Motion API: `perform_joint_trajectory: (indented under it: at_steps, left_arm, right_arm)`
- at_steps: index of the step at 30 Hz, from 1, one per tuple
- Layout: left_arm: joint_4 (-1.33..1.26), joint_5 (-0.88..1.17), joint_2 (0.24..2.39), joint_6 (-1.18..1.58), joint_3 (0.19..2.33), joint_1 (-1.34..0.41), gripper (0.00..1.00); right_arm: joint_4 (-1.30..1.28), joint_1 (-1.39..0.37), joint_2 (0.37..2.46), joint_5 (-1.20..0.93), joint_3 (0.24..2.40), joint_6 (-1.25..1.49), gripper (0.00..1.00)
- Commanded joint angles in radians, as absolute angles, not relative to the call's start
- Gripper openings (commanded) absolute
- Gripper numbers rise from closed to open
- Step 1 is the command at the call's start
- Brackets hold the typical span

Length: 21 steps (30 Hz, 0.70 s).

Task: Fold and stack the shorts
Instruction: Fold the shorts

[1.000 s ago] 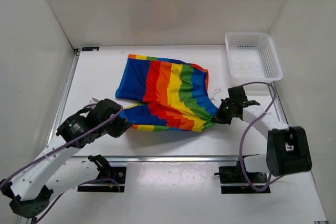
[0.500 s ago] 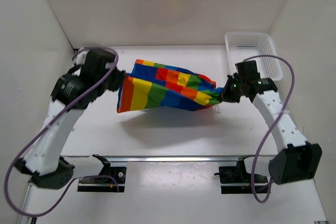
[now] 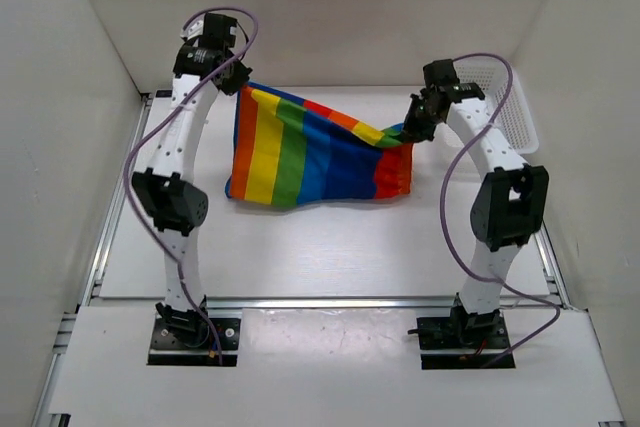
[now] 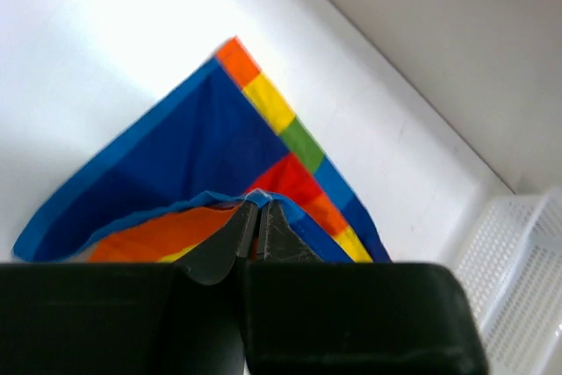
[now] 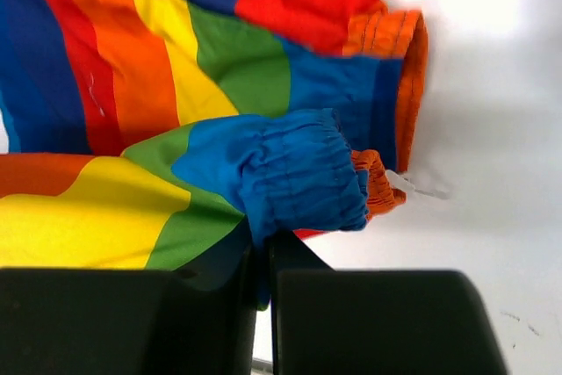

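Note:
The rainbow-striped shorts hang stretched between my two grippers above the far half of the table, their lower edge drooping down to it. My left gripper is shut on the shorts' upper left corner; in the left wrist view the jaws pinch a blue hem, with the shorts spread beyond. My right gripper is shut on the upper right corner; in the right wrist view it pinches the gathered blue leg cuff of the shorts.
A white plastic mesh basket stands at the far right, just behind my right arm, and shows in the left wrist view. White walls enclose the table on the left, back and right.
Both arms have raised and carried the shorts toward the back of the table. The cloth went from being held low across the middle of the table to hanging stretched between the grippers.

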<state>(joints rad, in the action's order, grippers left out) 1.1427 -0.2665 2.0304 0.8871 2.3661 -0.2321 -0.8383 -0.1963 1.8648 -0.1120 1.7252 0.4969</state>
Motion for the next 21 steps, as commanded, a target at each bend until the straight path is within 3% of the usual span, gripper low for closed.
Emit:
perform_joint_trajectory:
  at_steps: [1,3,4,5,7,8,9,14,16,17,19,21]
  left_arm:
    - [1.095,-0.25,2.166,0.775,2.545,-0.184,0.1]
    - [1.06,-0.226,2.239,0.758,2.618,-0.175,0.1]
    - [1.042,-0.183,2.305,0.758,2.632,-0.164,0.1]
    - [1.011,-0.161,2.333,0.758,2.643,-0.164,0.36]
    - [1.011,-0.131,2.382,0.758,2.667,-0.14,0.71]
    - [1.011,-0.114,2.382,0.758,2.668,-0.14,0.78]
    - [1.002,-0.114,2.382,0.747,2.655,-0.13,1.0]
    - [1.002,-0.192,2.167,0.71,2.467,-0.11,0.99]
    - [1.002,-0.201,2.093,0.686,2.311,-0.11,0.91]
    - [1.012,-0.201,2.019,0.677,2.249,-0.11,0.81]
    - [1.023,-0.187,1.955,0.664,2.058,-0.11,0.76]
    - [1.023,-0.132,1.878,0.664,1.926,-0.11,0.83]
  right_arm:
    - [-0.876,-0.166,1.966,-0.025,1.877,0.491,0.08]
    - [-0.856,-0.166,2.061,-0.014,1.958,0.491,0.15]
    - [-0.856,-0.166,2.097,0.004,2.048,0.503,0.47]
    - [-0.856,-0.166,2.129,0.005,2.1,0.503,0.7]
    - [-0.847,-0.166,2.186,-0.035,2.176,0.503,0.96]
    - [-0.83,-0.166,2.186,-0.057,2.198,0.491,1.0]
    - [-0.804,-0.175,2.159,-0.057,2.198,0.491,1.0]
    - [-0.701,-0.184,1.949,-0.048,1.96,0.5,1.0]
    - [-0.681,-0.196,1.879,-0.025,1.855,0.5,1.0]
    - [-0.67,-0.196,1.815,-0.014,1.744,0.5,1.0]
    - [-0.646,-0.196,1.755,-0.014,1.63,0.5,0.98]
    - [-0.637,-0.196,1.691,-0.029,1.49,0.5,0.98]
